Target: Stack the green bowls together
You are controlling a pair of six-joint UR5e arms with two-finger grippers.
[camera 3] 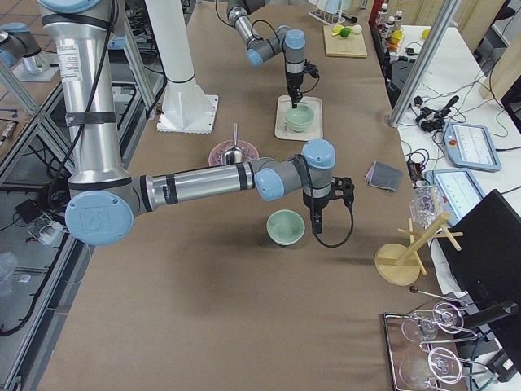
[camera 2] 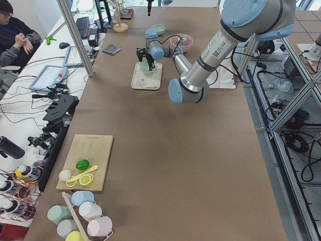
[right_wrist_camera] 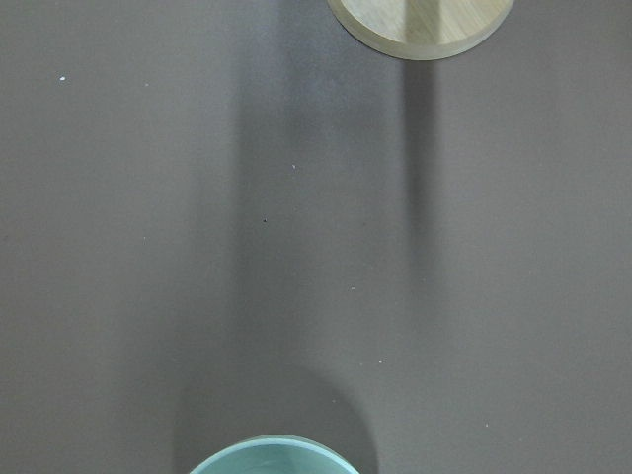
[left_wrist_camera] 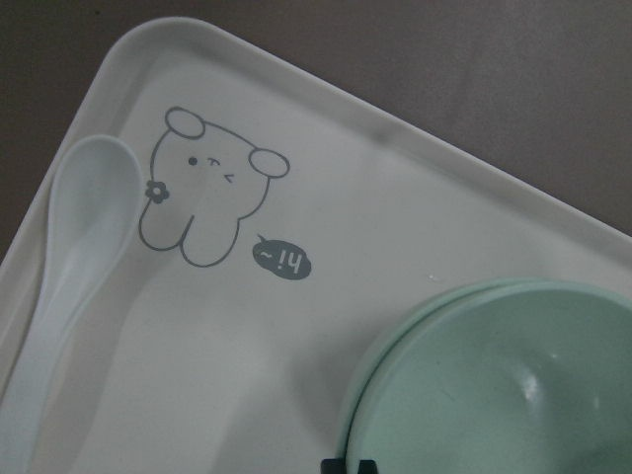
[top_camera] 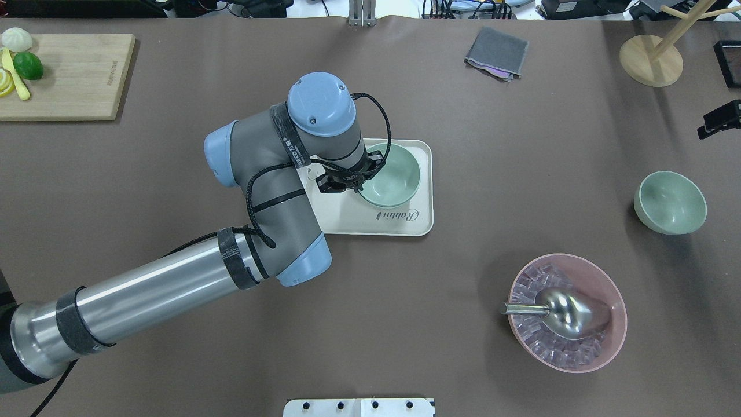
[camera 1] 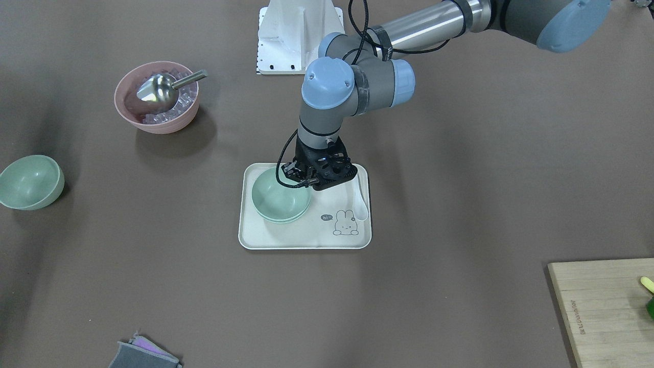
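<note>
Two green bowls [camera 1: 278,197] sit nested in each other on a white tray [camera 1: 306,237]. My left gripper [camera 1: 302,179] stands over their left rim, jaws close together on the top bowl's edge; its tips show at the bottom of the left wrist view [left_wrist_camera: 353,464]. The third green bowl [top_camera: 670,202] stands alone on the table at the right, and also shows in the front view [camera 1: 30,182]. My right gripper [camera 3: 317,220] points down beside it, on its far side from the robot. I cannot tell if it is open.
A white spoon [camera 1: 361,202] lies on the tray. A pink bowl [top_camera: 613,347] with ice and a metal scoop [top_camera: 570,315] stands near the lone bowl. A wooden stand [top_camera: 651,61], grey cloth [top_camera: 496,52] and cutting board [top_camera: 69,75] lie along the far edge.
</note>
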